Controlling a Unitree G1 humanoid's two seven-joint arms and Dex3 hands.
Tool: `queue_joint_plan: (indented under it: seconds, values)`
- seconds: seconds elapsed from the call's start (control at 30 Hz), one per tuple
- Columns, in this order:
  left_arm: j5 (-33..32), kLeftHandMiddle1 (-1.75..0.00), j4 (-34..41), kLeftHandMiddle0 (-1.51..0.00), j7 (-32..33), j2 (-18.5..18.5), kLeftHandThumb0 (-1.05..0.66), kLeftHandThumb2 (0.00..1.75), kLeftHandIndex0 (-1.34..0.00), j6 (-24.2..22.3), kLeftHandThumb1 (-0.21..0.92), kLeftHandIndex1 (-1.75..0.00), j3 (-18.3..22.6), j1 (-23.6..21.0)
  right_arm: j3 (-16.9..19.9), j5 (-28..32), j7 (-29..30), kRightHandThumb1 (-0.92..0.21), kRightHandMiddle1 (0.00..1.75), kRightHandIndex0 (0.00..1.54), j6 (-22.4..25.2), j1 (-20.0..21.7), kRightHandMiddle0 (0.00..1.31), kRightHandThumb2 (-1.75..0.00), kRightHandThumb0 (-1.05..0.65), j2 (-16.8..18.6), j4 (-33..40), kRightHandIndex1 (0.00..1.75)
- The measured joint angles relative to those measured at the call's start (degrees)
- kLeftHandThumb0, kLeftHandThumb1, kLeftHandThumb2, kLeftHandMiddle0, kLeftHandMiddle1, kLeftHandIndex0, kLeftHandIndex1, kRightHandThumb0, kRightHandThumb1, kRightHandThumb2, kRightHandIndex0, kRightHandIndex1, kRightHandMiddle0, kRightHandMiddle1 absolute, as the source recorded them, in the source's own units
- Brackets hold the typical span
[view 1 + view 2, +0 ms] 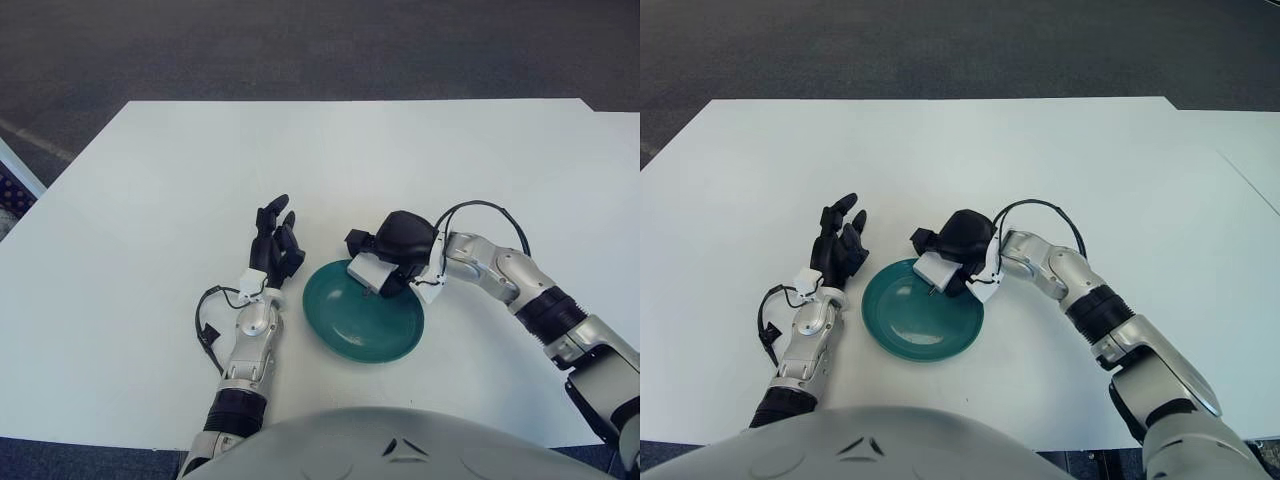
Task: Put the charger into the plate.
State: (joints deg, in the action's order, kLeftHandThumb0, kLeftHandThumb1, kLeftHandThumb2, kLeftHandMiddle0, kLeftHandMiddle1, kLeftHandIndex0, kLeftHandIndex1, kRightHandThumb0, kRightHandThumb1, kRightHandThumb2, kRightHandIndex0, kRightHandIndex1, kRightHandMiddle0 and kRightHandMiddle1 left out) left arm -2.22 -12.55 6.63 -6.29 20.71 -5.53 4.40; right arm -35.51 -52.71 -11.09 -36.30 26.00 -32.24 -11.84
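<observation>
A teal plate point(355, 325) sits on the white table near its front edge, tipped so that its near rim is lifted. My right hand point(393, 250) hangs over the plate's far rim, shut on a white charger point(367, 273) whose metal prongs point down toward the plate's inside. The hand touches or nearly touches the far rim. My left hand point(276, 243) shows to the left of the plate, fingers spread and pointing away, holding nothing. In the right eye view the charger point(937, 268) is over the plate point(910, 335).
The white table point(200, 160) stretches wide behind and to both sides. A black cable point(205, 325) loops by the left wrist. The table's front edge lies just below the plate, close to my body.
</observation>
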Motion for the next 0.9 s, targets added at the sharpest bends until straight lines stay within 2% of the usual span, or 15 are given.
queue_joint_plan:
  seconds: [0.37,0.63,0.9]
  values:
    - [0.23,-0.02,-0.55,-0.49,0.0,0.0,-0.92,0.94,0.0,0.81,0.92,-0.89,-0.03,-0.02,-1.81,-2.69,0.17,-0.92,1.75,1.06,-0.55,1.52,0.76,-0.7,-0.49,-0.56,1.96,1.75]
    - [0.53,-0.02,-0.8,-0.49,0.09,-0.02,-0.93,0.96,0.0,0.74,0.92,-0.87,-0.09,-0.36,-0.65,-2.2,-7.18,-0.92,1.75,1.06,1.03,-1.98,0.77,-0.64,-0.48,-3.08,12.83,1.75]
    - [1.56,-0.02,-0.76,-0.5,1.34,-0.02,-0.92,0.96,0.0,0.07,0.92,-0.87,-0.22,-0.57,1.47,-2.3,-10.0,-0.92,1.75,1.08,1.34,-2.45,0.78,-0.6,-0.48,-4.46,15.75,1.75]
